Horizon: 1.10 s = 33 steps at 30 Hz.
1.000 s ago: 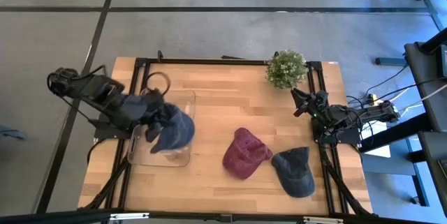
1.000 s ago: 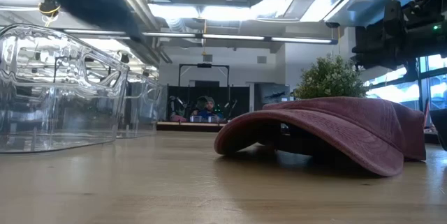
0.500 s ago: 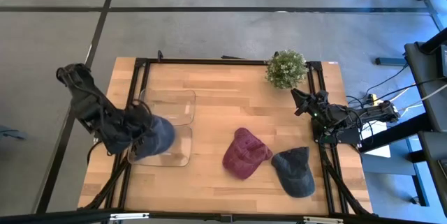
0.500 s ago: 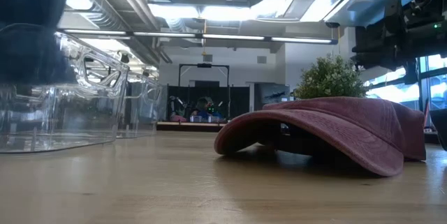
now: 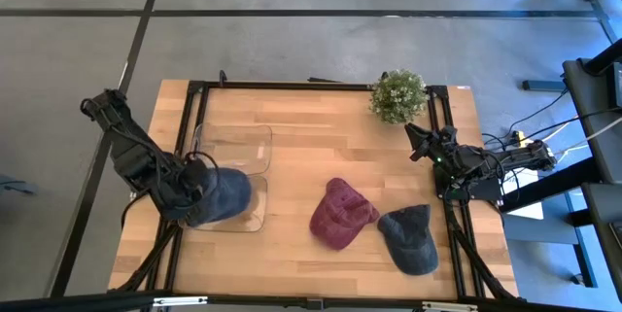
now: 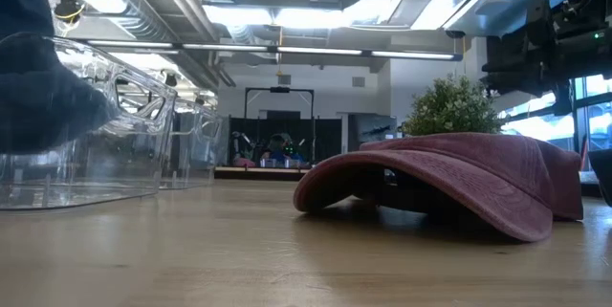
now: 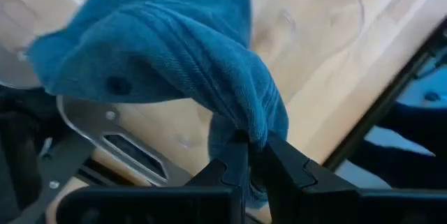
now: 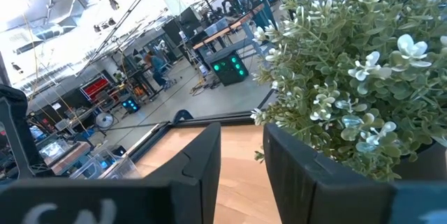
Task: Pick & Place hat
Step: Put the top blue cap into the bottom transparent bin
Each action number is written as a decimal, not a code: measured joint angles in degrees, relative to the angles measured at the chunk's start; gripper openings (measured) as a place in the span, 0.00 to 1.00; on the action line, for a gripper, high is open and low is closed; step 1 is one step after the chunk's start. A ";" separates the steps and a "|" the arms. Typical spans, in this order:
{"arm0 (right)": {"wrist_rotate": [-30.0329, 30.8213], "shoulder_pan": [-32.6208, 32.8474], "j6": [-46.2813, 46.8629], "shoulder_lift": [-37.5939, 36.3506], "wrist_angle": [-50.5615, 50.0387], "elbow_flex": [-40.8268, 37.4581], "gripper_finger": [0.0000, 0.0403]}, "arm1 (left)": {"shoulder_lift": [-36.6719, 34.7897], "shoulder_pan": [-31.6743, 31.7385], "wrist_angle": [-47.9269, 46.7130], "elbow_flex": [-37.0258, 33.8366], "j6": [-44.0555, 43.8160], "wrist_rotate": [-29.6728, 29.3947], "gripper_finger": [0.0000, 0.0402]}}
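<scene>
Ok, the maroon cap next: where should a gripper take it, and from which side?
Probably from above, pinching the maroon cap at its raised crown. It lies dome-up on the table; in the low view the brim arches up, leaving a gap under it. The dark blue cap lies close beside it, so a side approach looks crowded.

A hat (image 5: 222, 195) hangs in my left gripper, being lowered into the bin (image 5: 255, 149) at the table's (image 5: 321, 122) left; two hats (image 5: 341, 214) (image 5: 410, 238) lie right, a plant (image 5: 397, 95) behind them.
</scene>
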 joint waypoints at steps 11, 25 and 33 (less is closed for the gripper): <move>0.03 0.00 -1.85 0.02 0.00 0.00 0.27 | -0.19 0.19 4.37 1.42 -0.52 1.08 0.05; 0.04 0.00 -1.95 0.00 0.00 0.01 0.27 | -0.10 0.20 -2.92 0.96 -22.14 5.94 0.07; 0.04 0.00 -4.07 0.00 0.00 0.01 0.27 | 1.03 0.20 -6.43 0.96 -34.66 8.66 0.07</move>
